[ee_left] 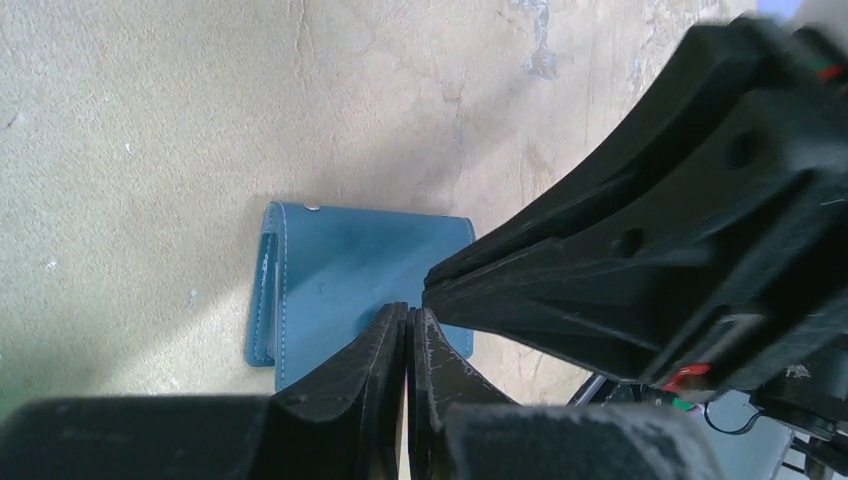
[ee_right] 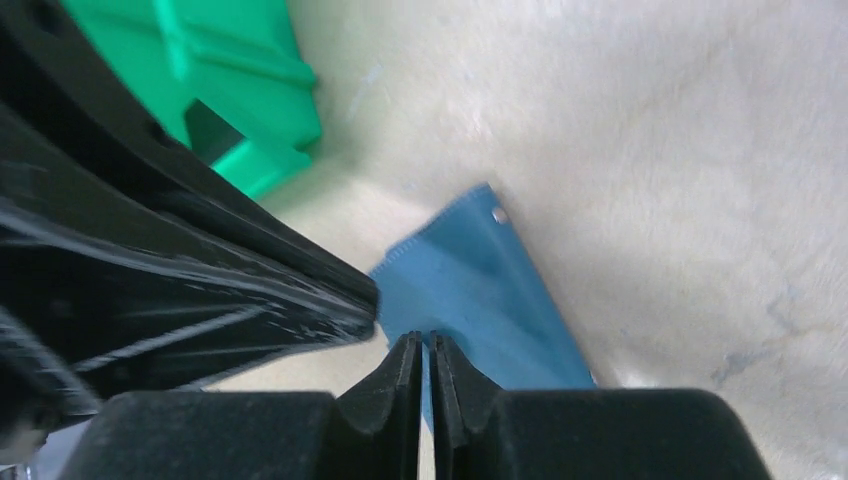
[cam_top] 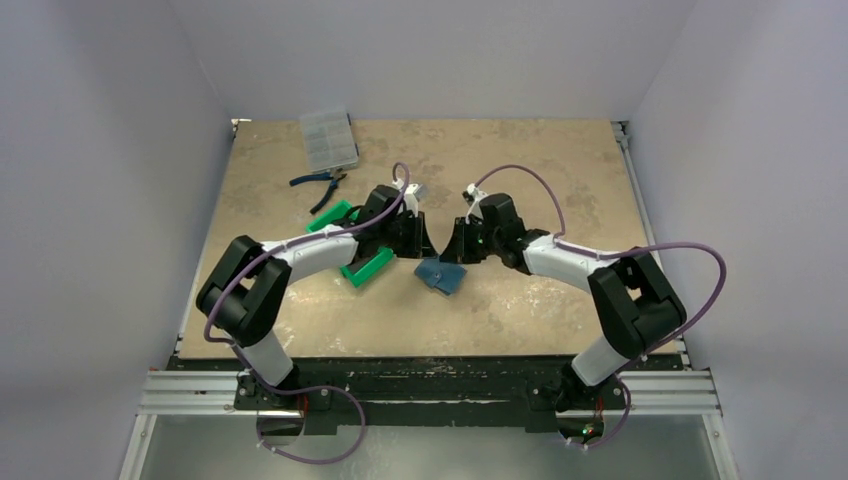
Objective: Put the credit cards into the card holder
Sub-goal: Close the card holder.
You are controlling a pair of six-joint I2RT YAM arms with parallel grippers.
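Nearest the arm bases, the card holder point(cam_top: 440, 275) lies flat on the table point(cam_top: 500, 310), just on the near side of the two grippers and partly beneath their tips. It looks folded shut, with a stitched border and a small snap stud point(ee_left: 312, 207) at one corner. It is likely light, soft and floppy, so a pinch in the middle of a face would only press it down. The better hold looks like the free stitched edge by the stud, with one arm pinning the wallet while the other lifts the flap. Above it, the left gripper point(ee_left: 408, 335) and the right gripper point(ee_right: 425, 365) meet nose to nose. The jaws of each are all but closed, showing only a hairline slit and nothing visibly caught between them. The credit cards show in no view. They may be inside the wallet or hidden by the fingers, but I cannot tell. Such cards would be thin, stiff and slick, best taken by an edge. Beyond the left gripper sits the green tray point(cam_top: 367, 266), and farther back lie the pliers point(cam_top: 320, 181) and a clear compartment box point(cam_top: 328, 138).
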